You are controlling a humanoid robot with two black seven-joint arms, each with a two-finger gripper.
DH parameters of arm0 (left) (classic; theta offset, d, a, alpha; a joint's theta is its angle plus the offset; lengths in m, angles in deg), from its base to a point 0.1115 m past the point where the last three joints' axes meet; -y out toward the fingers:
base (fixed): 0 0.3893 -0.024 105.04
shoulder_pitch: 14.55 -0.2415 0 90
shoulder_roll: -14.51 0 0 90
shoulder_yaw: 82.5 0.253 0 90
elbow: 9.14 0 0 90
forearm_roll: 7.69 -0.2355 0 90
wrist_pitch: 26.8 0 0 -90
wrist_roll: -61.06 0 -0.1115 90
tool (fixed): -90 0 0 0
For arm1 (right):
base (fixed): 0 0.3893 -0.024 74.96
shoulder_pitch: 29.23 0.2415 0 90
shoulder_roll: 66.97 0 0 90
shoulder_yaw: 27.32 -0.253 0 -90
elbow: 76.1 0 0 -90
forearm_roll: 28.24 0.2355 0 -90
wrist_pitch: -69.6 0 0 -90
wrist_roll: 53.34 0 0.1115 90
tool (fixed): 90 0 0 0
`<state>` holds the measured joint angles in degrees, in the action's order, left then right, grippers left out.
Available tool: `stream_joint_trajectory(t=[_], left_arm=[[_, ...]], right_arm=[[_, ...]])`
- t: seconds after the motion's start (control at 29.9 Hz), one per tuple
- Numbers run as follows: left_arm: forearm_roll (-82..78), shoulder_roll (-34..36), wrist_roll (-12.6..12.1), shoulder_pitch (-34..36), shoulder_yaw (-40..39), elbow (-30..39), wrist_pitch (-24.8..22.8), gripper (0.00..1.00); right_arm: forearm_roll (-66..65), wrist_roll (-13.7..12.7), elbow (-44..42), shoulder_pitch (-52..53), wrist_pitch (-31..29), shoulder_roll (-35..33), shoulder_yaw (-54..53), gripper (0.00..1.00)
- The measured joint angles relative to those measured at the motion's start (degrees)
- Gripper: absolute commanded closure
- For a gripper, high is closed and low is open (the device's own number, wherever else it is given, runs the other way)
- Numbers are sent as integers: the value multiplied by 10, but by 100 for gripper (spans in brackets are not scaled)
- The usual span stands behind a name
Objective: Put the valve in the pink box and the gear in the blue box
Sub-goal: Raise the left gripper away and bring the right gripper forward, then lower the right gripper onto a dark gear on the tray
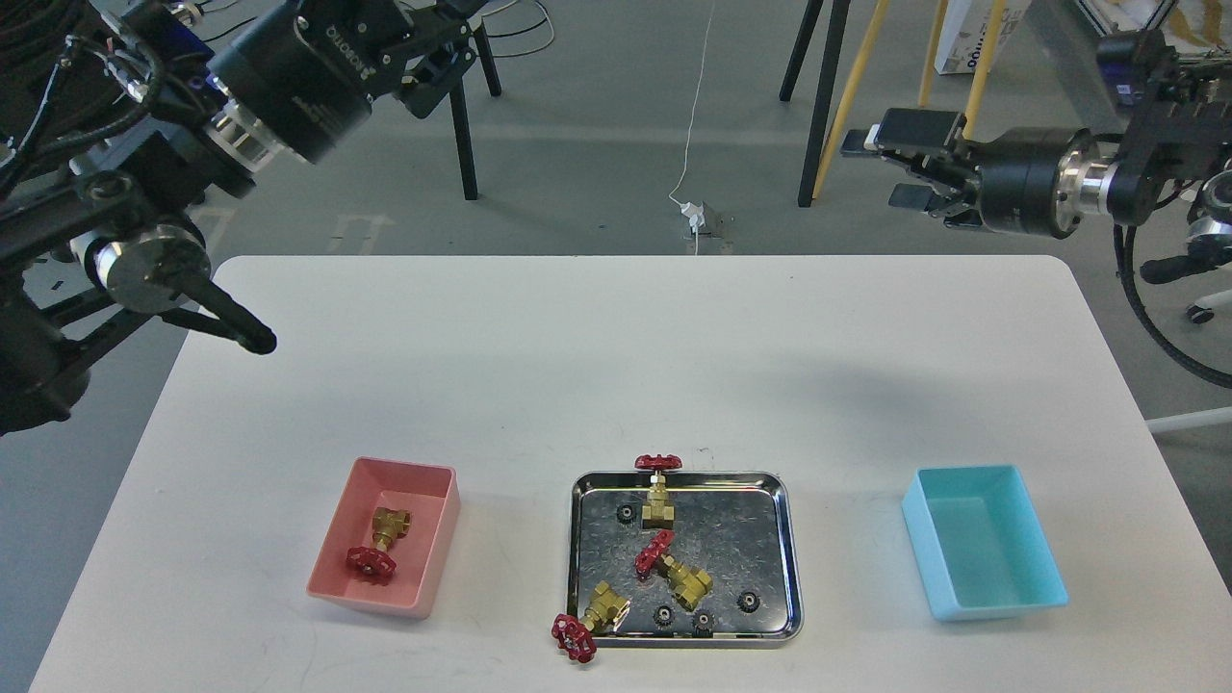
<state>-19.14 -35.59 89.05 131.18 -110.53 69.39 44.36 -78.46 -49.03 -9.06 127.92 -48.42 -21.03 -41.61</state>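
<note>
Valve (380, 542) lies inside pink box (385, 551), so valve half looks done. Gears (664, 616) remain on steel tray (685, 556); blue box (986, 541) empty. Right hand (885, 168) high, parted, holding nothing. Left hand (438, 34) raised clear; opening cannot be told.

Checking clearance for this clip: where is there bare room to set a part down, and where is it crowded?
Bare table lies behind the steel tray, between the pink box and the tray, and between the tray and the empty blue box. The tray is crowded with three valves and gears; one valve overhangs its front-left corner. The pink box already holds a valve.
</note>
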Motion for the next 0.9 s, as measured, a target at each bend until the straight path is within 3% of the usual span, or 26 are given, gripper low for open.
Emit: stream_joint_trajectory(t=[0.1,0.37,0.57,0.9], left_arm=[[16,-47,0,-48,-69,-23,-39,28],[14,-107,0,-187,-147,16,-46,27],[8,-142,0,-210,-173,21,-41,27],[-60,-200,0,-202,-168,21,74,26]], right_arm=[[-91,0,61,-10,0,2,14,1],[-262,0,180,-12,0,51,122,1],[-330,1,195,-4,0,107,191,2],[-360,3,223,24,0,144,271,4]])
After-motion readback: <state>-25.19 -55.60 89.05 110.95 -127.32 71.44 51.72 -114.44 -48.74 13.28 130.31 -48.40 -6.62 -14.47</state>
